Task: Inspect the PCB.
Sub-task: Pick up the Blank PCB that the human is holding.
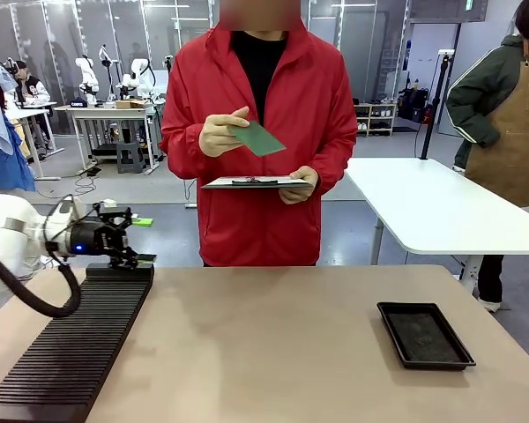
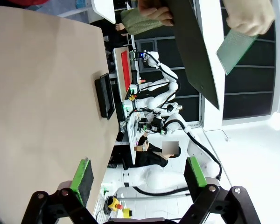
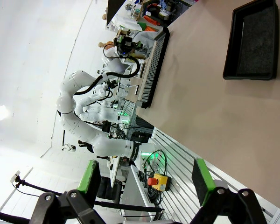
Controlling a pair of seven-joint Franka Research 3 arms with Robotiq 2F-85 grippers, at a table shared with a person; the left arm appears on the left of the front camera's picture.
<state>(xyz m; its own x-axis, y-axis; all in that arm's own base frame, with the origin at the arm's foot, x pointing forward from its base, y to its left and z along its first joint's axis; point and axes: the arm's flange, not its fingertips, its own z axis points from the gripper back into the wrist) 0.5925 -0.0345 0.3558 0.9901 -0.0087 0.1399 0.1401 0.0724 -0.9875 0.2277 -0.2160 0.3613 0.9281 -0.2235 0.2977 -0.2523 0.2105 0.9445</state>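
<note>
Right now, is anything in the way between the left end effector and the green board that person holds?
Nothing visible. The open left end effector hangs over the far end of the slotted rack; only air lies between it and the PCB, held up in the person's hand above the dark slab.

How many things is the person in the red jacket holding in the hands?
2. The PCB is in the raised hand at chest height; a flat slab lies level in the other hand, just below it. Something behind them may be hidden.
</note>
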